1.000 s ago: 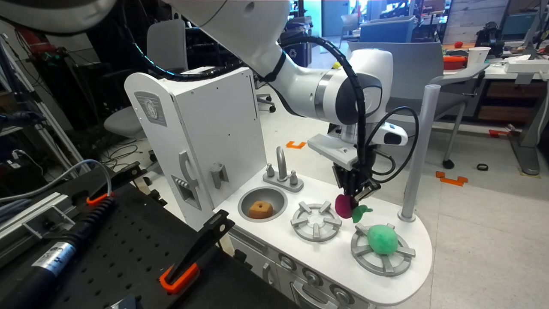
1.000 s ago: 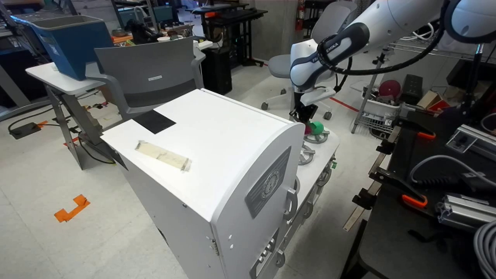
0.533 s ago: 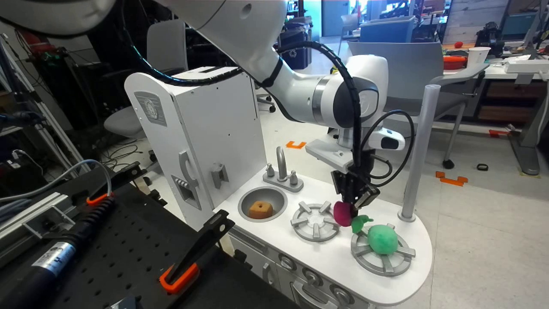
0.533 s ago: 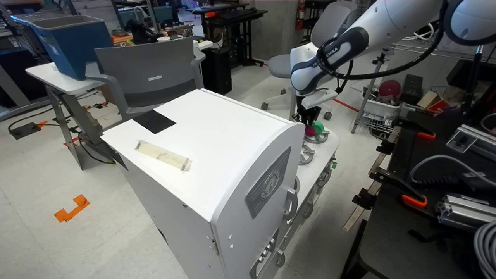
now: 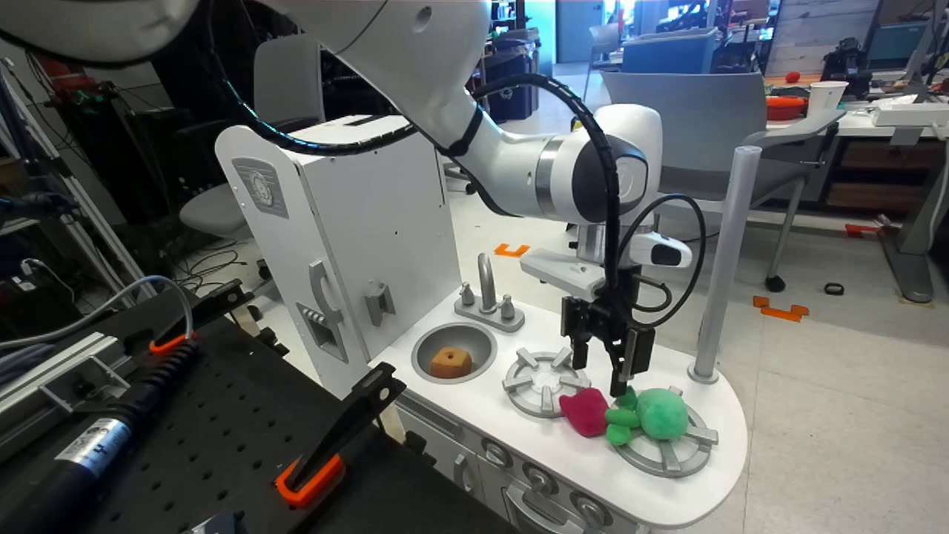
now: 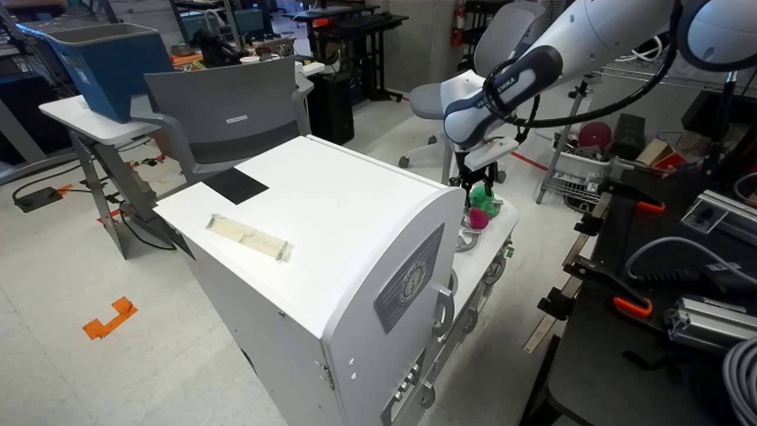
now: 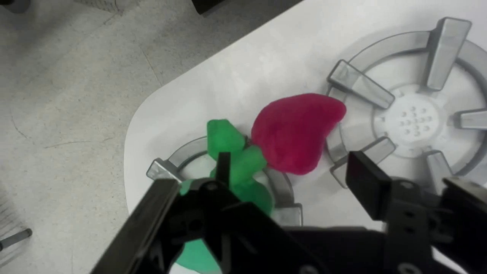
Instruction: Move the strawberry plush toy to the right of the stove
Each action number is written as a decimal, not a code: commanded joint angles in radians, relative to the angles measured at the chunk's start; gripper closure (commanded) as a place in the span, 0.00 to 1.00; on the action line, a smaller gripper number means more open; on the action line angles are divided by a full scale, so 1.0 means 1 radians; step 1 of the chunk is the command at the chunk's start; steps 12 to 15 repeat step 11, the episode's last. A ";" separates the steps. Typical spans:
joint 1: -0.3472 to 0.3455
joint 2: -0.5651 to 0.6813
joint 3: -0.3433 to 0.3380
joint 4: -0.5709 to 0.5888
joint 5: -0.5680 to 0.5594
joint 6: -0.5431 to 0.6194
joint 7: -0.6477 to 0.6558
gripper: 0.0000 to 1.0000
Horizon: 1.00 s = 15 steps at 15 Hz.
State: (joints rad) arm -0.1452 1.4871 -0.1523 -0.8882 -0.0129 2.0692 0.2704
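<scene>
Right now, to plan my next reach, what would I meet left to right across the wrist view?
Floor at far left, green plush, red body of the strawberry plush toy, stove burner at far right.

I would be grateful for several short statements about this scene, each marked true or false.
1. A brown block sits in the sink. True.
2. Something green lies in there too. False: the round green plush rests on a burner grate.
3. The strawberry plush toy has a green leafy top. True.
4. That toy is gripped. False: the tool is open, and the toy lies on the stove.
5. A faucet stands beside the sink. True.
</scene>
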 commanded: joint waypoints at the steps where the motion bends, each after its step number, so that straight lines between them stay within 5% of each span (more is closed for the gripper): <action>1: 0.006 0.000 0.011 0.012 -0.017 -0.057 -0.038 0.00; 7: -0.024 -0.002 0.105 0.043 0.013 -0.259 -0.259 0.00; 8: -0.005 -0.002 0.082 0.021 0.004 -0.175 -0.197 0.00; 15: -0.009 -0.003 0.089 0.025 0.004 -0.229 -0.233 0.00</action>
